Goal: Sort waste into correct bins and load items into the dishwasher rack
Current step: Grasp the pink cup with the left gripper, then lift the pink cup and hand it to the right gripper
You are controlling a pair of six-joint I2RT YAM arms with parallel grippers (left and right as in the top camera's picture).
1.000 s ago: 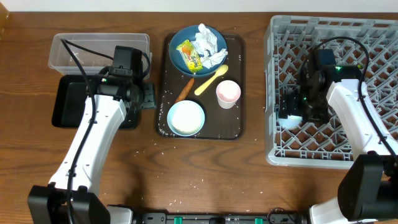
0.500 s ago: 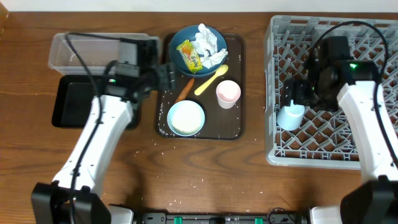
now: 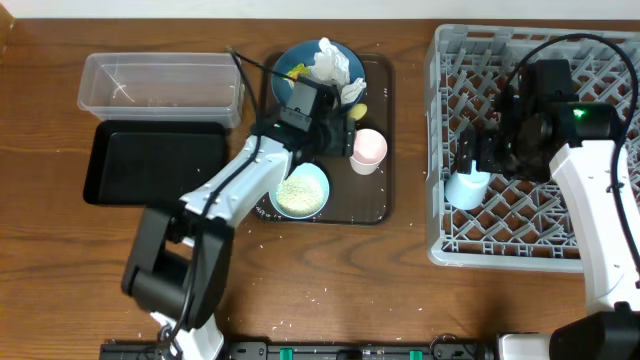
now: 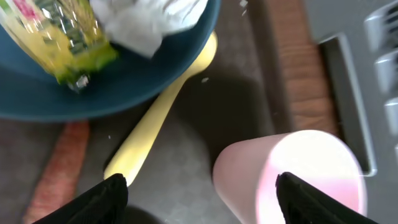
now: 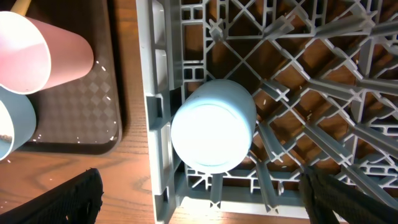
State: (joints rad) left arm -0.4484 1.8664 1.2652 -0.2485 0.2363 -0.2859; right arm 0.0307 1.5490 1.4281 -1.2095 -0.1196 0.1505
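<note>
Left claw (image 4: 202, 198) hangs spread above the pink cup, likely to grab it; right claw (image 5: 205, 199) hovers released over the blue cup (image 5: 213, 124), upturned in the rack (image 5: 160, 68) to drain.

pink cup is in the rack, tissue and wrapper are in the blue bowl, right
No: the pink cup stands on the brown tray, as the overhead view shows. In the rack sits a pale cup, bottom up. The tissue and wrapper are in the blue bowl.
</note>
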